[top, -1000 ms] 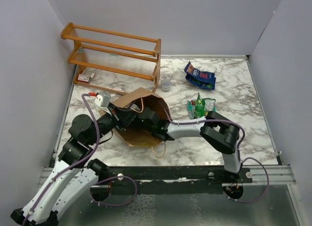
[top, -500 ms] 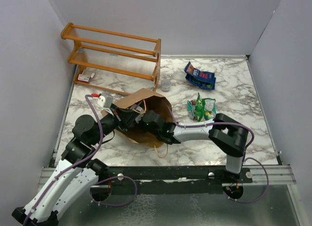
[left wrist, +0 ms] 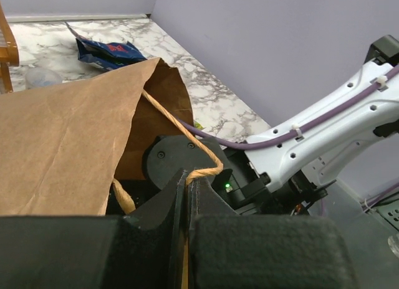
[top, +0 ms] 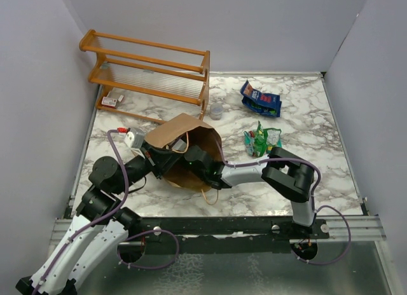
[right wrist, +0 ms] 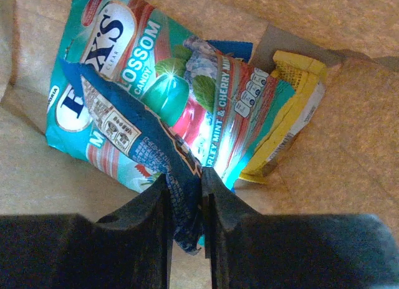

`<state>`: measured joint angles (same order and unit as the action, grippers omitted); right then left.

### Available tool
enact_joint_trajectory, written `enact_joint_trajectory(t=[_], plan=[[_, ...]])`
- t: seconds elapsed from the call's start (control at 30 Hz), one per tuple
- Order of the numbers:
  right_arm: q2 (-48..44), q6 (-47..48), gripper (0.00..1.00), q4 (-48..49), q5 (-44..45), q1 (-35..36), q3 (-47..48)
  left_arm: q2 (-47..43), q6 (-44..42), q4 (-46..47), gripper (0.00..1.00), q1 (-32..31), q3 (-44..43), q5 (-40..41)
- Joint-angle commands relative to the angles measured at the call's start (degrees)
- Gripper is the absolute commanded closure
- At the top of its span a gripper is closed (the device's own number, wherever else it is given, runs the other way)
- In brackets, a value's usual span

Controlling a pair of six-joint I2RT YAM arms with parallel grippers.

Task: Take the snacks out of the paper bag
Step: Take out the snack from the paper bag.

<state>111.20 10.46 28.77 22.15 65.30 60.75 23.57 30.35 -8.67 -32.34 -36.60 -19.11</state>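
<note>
The brown paper bag [top: 183, 126] lies on its side mid-table, mouth toward the right. My left gripper [left wrist: 187, 177] is shut on the bag's twisted handle [left wrist: 168, 121] and holds the mouth open. My right gripper [right wrist: 185, 177] is deep inside the bag, hidden in the top view, and is shut on a dark blue snack packet [right wrist: 134, 124]. Behind it lie a teal candy packet [right wrist: 149, 83] and a yellow packet [right wrist: 293, 114] on the bag's floor. A blue packet [top: 261, 100] and a green packet [top: 261, 140] lie outside on the table.
An orange wooden rack [top: 149, 69] stands at the back left, with a small red-and-white box [top: 110, 101] under it. A small clear cup [top: 217, 110] sits by the rack's right end. Grey walls enclose the marble table [top: 318, 155].
The right arm has barely moved and is still deep inside the bag. The left arm shifted a little toward the front and the bag's top tilted with it.
</note>
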Motion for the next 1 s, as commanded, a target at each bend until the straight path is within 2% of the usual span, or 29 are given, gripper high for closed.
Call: enact_joint_trajectory(t=[0.0,0.07,0.27,0.5,0.83,0.97], plan=[[3.34,5.32,0.87,8.20,2.49,0.27,2.44,-0.27,0.24,-0.43,1.00,-0.05,0.24,-4.21],[3.55,6.91,0.98,9.53,2.57,0.27,2.24,0.09,0.29,-0.22,1.00,-0.01,0.21,-4.50],[-0.34,7.77,0.99,11.75,0.76,0.27,-1.29,1.03,-0.32,-0.22,1.00,-0.01,0.75,-4.28],[-11.17,8.73,0.99,13.32,-4.93,0.27,-9.99,-0.05,-0.95,-1.20,1.00,-0.01,2.05,-1.50],[-22.09,5.67,0.99,6.31,-22.00,0.27,-16.27,0.19,0.41,-0.92,1.00,-0.01,-0.76,4.58],[-27.10,4.10,0.99,2.83,-24.03,0.27,-16.80,0.59,0.56,-1.38,1.00,-0.01,-2.30,6.89]])
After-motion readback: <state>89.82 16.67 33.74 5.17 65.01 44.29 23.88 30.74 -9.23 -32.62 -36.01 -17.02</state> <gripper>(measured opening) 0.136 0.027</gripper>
